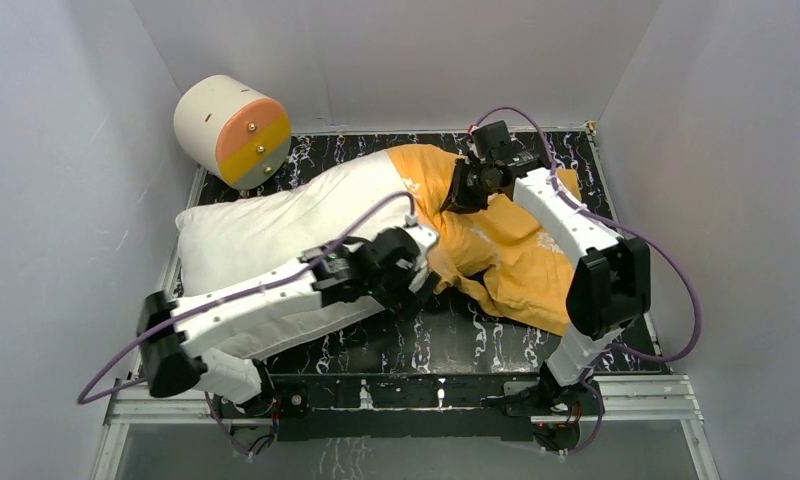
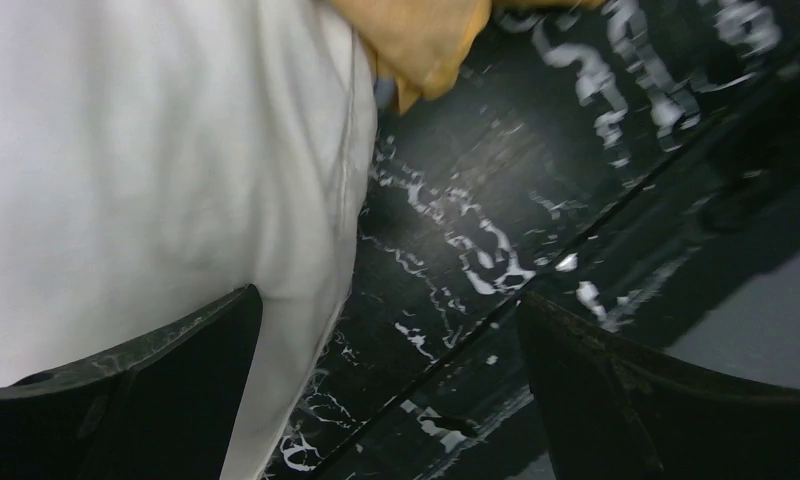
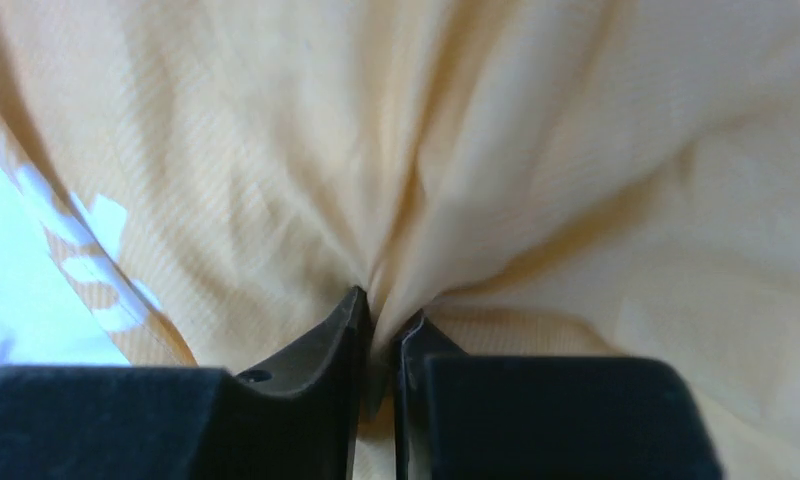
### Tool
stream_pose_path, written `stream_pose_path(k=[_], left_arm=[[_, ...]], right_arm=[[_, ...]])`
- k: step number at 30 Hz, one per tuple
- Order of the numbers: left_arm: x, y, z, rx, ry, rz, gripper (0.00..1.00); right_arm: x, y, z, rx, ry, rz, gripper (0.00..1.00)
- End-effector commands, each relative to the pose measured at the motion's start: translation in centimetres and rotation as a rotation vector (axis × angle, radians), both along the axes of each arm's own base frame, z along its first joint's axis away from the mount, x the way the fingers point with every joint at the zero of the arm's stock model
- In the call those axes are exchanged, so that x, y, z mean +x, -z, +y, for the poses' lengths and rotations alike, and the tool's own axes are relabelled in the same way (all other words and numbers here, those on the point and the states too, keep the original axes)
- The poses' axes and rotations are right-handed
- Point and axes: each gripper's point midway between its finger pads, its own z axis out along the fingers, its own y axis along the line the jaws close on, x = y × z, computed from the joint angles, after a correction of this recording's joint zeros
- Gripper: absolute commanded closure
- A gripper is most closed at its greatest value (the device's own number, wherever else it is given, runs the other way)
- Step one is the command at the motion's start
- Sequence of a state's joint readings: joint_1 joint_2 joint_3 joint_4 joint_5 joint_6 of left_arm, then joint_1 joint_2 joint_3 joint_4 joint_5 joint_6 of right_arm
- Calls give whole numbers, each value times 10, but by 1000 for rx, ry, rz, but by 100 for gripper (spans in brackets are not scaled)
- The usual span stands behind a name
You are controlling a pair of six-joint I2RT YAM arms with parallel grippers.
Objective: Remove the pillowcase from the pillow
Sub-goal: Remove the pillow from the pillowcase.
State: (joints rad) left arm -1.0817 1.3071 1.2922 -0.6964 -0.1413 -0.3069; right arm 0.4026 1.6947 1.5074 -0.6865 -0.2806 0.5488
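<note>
Pillowcase (image 1: 501, 255) fabric, orange-yellow face up, lies bunched over the right end of the white pillow (image 1: 266, 230) on the black marbled desk (image 1: 456, 340). Right end effector (image 3: 384, 322) is nearly closed, pinching a fold of that fabric at the far side. Left end effector (image 2: 388, 300) stands spread wide at the pillow's near edge, gripping nothing.

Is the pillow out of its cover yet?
Most of the plump white pillow lies bare, so that part looks done. Right now the right gripper pinches a fold of the thin orange-yellow fabric pillowcase, while the left gripper is open over the pillow's near edge. Left to do: pull the cover off the pillow's right end, which seems tucked inside.
</note>
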Motion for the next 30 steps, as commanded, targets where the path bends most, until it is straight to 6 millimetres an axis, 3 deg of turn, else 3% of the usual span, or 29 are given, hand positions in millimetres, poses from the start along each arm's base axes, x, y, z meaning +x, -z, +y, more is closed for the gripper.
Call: stream_pose_path(k=[1, 3, 7, 10, 15, 18, 22, 26, 30], left_arm=[[13, 67, 28, 268, -107, -32, 2], [23, 80, 41, 330, -172, -82, 2], [27, 99, 57, 404, -247, -96, 9], [27, 100, 53, 358, -258, -97, 29], [28, 91, 41, 260, -229, -114, 64], [29, 93, 41, 265, -234, -113, 81], [26, 97, 43, 276, -233, -97, 91], [25, 94, 44, 263, -235, -98, 98], [26, 91, 43, 248, -249, -98, 100]], right_arm=[[-7, -26, -52, -234, 44, -160, 62], [-24, -28, -60, -220, 61, -191, 40], [-66, -39, -59, -112, 26, -208, 33], [-99, -42, -44, 37, -49, -204, 33], [-148, -24, -19, 212, -201, -130, 34], [-149, -1, -18, 174, -175, -113, 33], [-138, 18, -7, 176, -173, -123, 32], [-125, 19, 9, 214, -181, -170, 34], [-135, 7, 30, 285, -268, -193, 51]])
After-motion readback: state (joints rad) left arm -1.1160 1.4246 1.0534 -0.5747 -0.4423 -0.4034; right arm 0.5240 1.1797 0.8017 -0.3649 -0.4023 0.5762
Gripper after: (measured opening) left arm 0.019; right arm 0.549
